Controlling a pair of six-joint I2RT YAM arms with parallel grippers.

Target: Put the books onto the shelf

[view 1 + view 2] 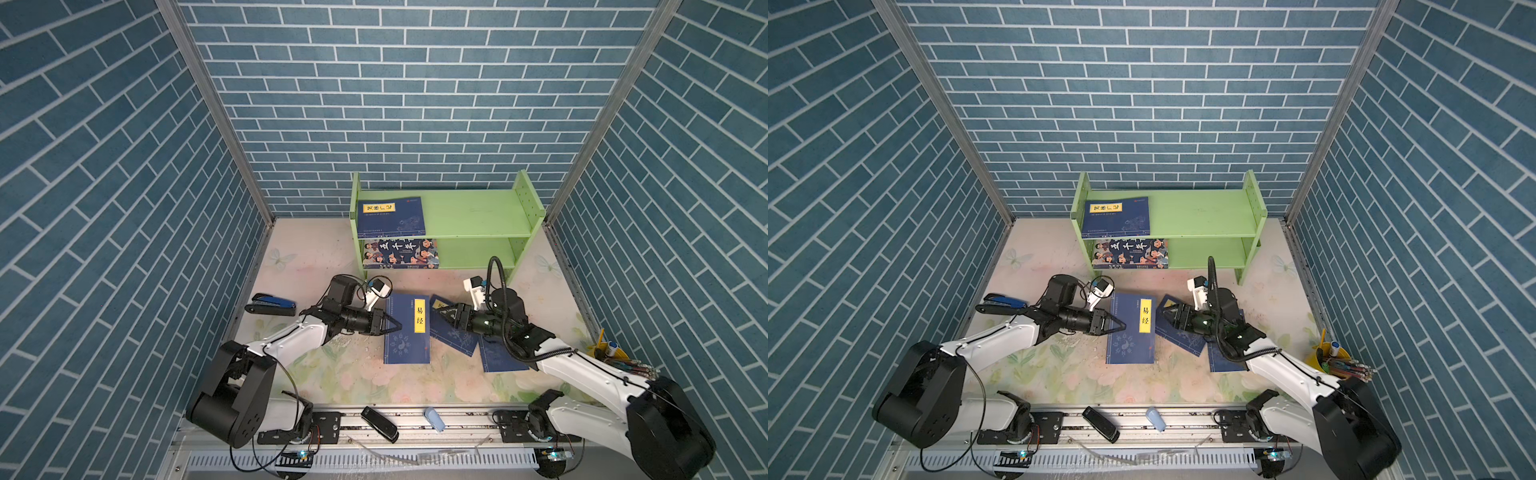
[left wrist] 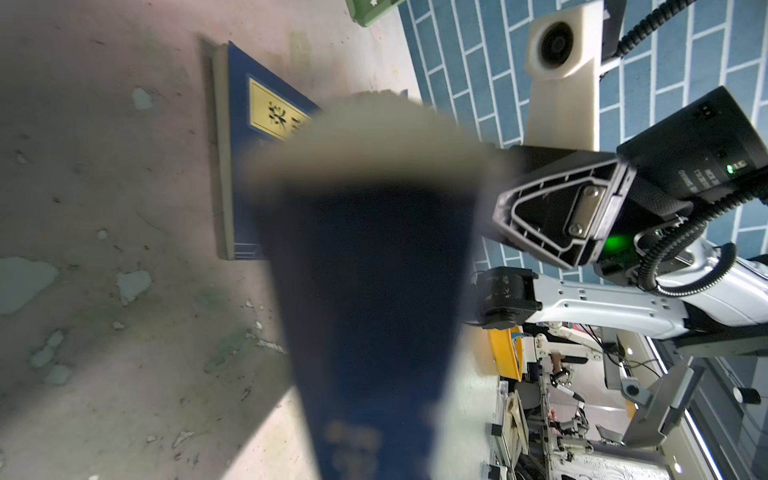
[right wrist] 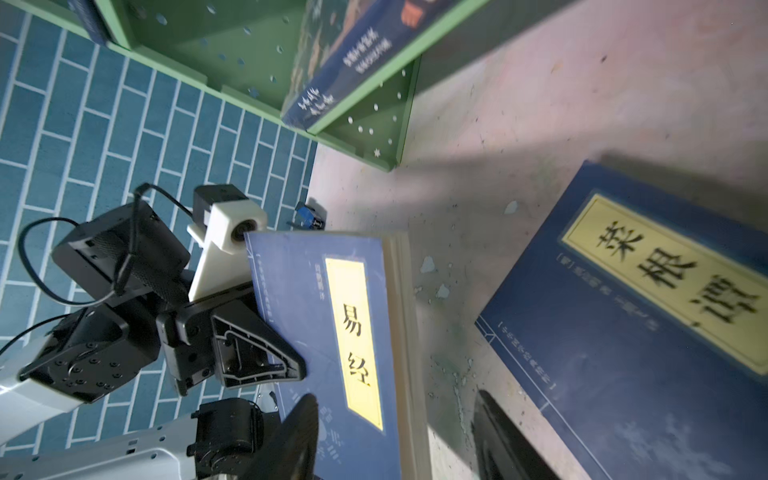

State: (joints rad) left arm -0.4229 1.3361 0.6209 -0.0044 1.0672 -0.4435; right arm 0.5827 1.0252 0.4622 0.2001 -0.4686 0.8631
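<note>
Found left gripper (image 1: 397, 328) clamped on navy book (image 1: 407, 347) edge, right gripper (image 1: 444, 312) spread beside it; spotted shelf (image 1: 478, 216) straight beyond, along book's long axis.

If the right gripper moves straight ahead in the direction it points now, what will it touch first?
Probably the page edge of the navy book that the left gripper holds by its other side. Depth is unclear, so the right gripper might pass over it.

Bright even light; near book (image 2: 374, 291) heavily blurred.
</note>
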